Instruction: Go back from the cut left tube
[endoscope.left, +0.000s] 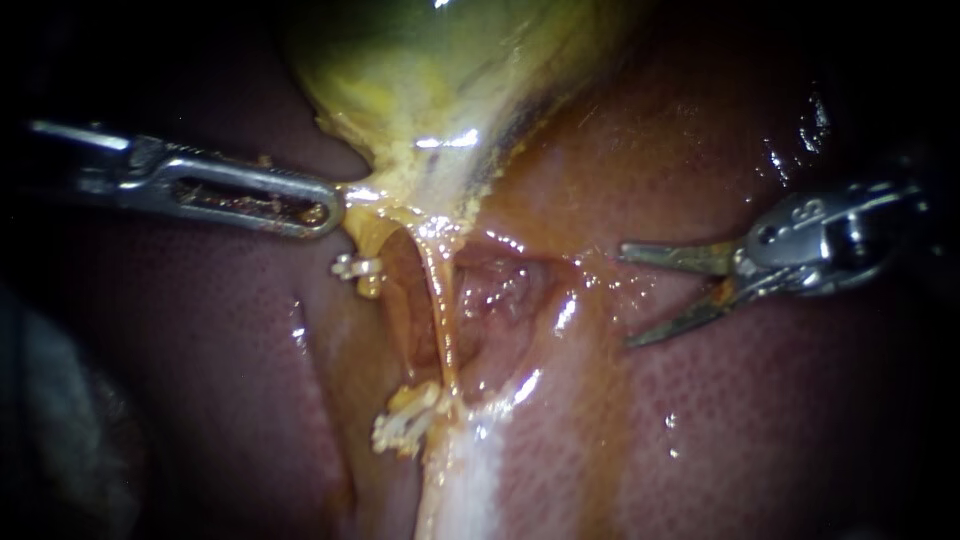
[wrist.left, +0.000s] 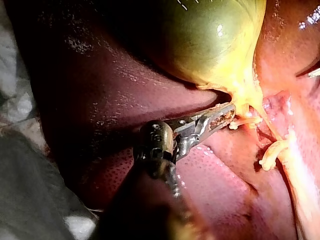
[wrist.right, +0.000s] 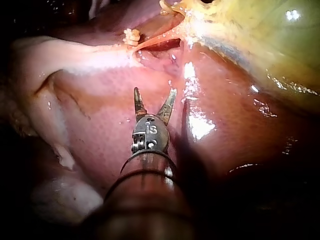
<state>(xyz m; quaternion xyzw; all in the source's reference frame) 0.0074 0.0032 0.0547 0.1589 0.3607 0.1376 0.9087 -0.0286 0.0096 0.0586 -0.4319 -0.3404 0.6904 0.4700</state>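
Jaws of the right instrument (endoscope.left: 625, 297) stand wide open, holding nothing, over the liver (endoscope.left: 760, 420) beside the cut left tube (endoscope.left: 365, 238), whose soft, slick stumps look tearable and best left ungripped, while the left instrument (endoscope.left: 335, 205) pinches the gallbladder (endoscope.left: 420, 70) neck.

- The endoscope view's middle is brightly lit; its edges are left dark.
- Glare is thrown off the wet liver (endoscope.left: 780, 420) and gallbladder (endoscope.left: 430, 70).
- In the right wrist view, a shadow is cast on the liver beside the right instrument (wrist.right: 155, 95).
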